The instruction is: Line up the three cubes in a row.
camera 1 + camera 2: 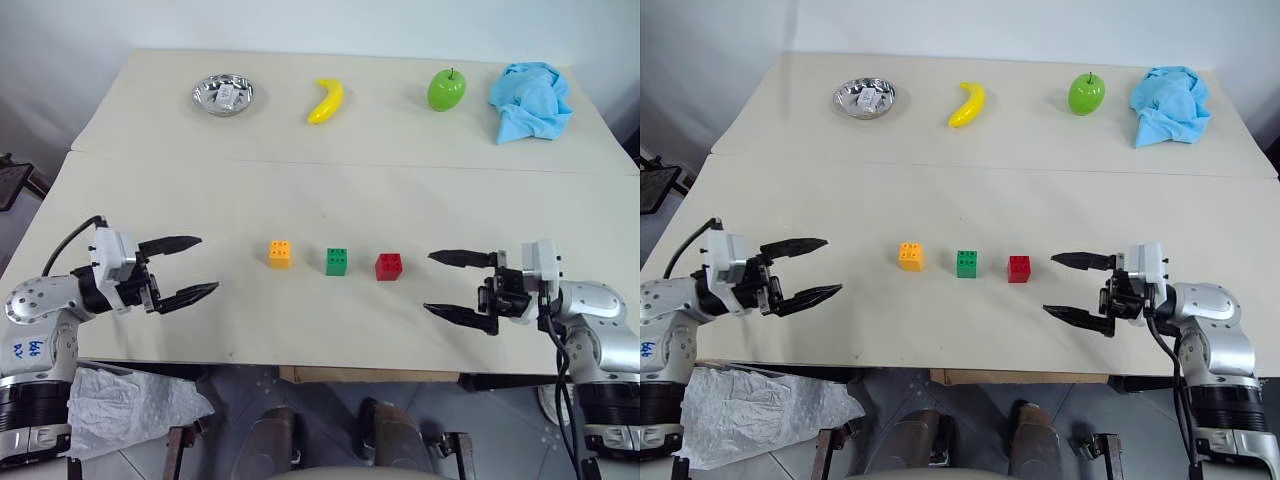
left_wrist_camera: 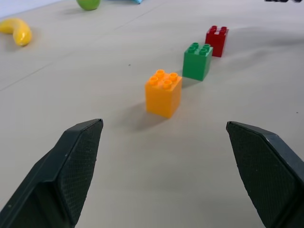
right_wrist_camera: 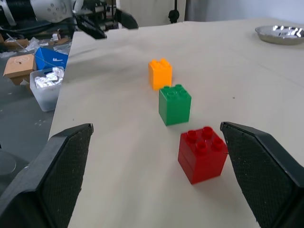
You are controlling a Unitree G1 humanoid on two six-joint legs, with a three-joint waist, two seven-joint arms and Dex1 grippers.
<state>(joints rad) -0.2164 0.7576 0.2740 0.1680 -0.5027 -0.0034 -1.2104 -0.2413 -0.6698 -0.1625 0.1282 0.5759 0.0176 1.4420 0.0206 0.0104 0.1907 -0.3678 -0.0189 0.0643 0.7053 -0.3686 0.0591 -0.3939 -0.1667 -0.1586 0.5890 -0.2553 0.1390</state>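
Between your two spread, empty grippers, left [image 1: 186, 268] and right [image 1: 456, 286], the orange [image 1: 280, 253], green [image 1: 337, 261] and red [image 1: 388, 266] cubes sat evenly lined up, apparently finished.

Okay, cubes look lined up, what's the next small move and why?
Probably just draw both arms back. The orange cube, green cube and red cube already stand in a spaced row, and the left gripper and right gripper are open, holding nothing.

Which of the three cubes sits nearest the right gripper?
The red cube, at the row's right end; the green cube and orange cube lie farther from the right gripper.
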